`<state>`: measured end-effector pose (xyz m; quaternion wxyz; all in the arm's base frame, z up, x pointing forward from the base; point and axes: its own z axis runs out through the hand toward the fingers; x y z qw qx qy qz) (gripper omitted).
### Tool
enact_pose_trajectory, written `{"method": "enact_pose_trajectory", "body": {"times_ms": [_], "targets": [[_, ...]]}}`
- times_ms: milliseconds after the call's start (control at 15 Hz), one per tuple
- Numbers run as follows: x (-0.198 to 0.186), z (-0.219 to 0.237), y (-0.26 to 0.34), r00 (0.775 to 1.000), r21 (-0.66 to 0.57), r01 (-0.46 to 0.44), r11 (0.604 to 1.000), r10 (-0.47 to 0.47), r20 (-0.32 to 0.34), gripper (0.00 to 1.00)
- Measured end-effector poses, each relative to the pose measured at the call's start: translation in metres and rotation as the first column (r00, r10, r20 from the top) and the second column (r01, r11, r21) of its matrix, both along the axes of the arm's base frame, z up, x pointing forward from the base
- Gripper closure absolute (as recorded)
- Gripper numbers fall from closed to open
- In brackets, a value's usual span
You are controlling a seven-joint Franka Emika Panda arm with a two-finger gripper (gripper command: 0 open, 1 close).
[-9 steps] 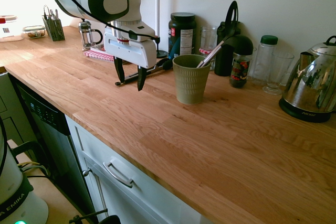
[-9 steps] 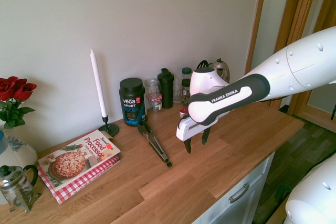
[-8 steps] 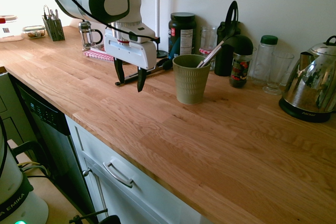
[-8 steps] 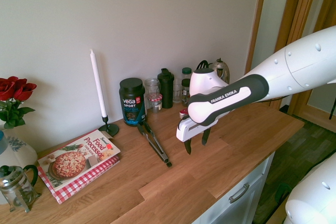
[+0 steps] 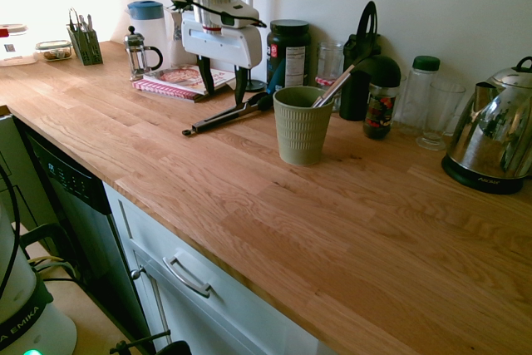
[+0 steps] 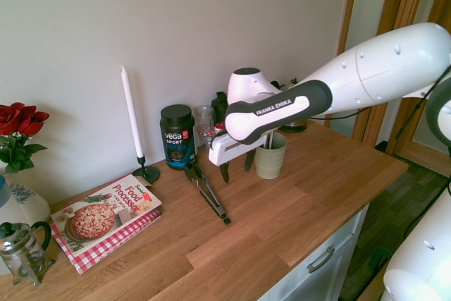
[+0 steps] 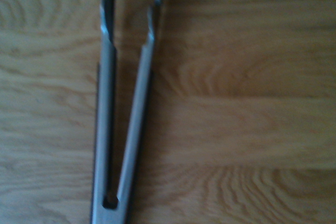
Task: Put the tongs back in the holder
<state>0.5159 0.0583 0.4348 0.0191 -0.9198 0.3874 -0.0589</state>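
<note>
plainly, in the first exterior view the tongs (image 5: 229, 114) lie flat on the wooden worktop (image 5: 274, 205), slanting from a slim silver end toward the dark tips near the holder (image 5: 301, 125). the gripper (image 5: 223, 86) hangs near their silver-end half, jaws spread and pinching nothing, pointing downward. the holder stands upright just beside the tips and already carries a silver utensil handle (image 5: 336, 86) leaning out toward the bottles.

next, the second exterior view shows the tongs (image 6: 207, 192) lying between the cookbook (image 6: 104, 216) and the holder (image 6: 270, 156), their dark tips toward the black tub (image 6: 177, 136). the gripper (image 6: 237, 166) hovers near the silver end, jaws apart, clear of the metal.

lastly, the wrist view shows the two silver arms (image 7: 122, 119) close up, joined at one end and parting toward the other, with bare wood on either side.

judged from these, the tongs are light, stiff and springy, smooth metal that could slip or pivot in a pinch. a hold across both arms, squeezing them together around mid-length, looks steadiest; near the joined end they would likely swing. they are longer than the holder is tall, so they will probably lean on the rim and might tip it.
</note>
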Motion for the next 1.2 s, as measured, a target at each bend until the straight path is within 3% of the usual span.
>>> {"method": "enact_pose_trajectory", "body": {"times_ms": [467, 800, 867, 1200], "targets": [[0.075, -0.029, 0.074, 1.0, 0.002, -0.015, 1.0, 0.015, 0.008, 0.0], [0.113, -0.061, 0.079, 1.0, 0.002, -0.013, 1.0, 0.013, 0.012, 0.0], [0.116, -0.067, 0.079, 1.0, 0.001, -0.012, 1.0, 0.012, 0.006, 1.0], [0.12, -0.083, 0.082, 1.0, -0.004, -0.018, 1.0, 0.018, -0.01, 1.0]]}}
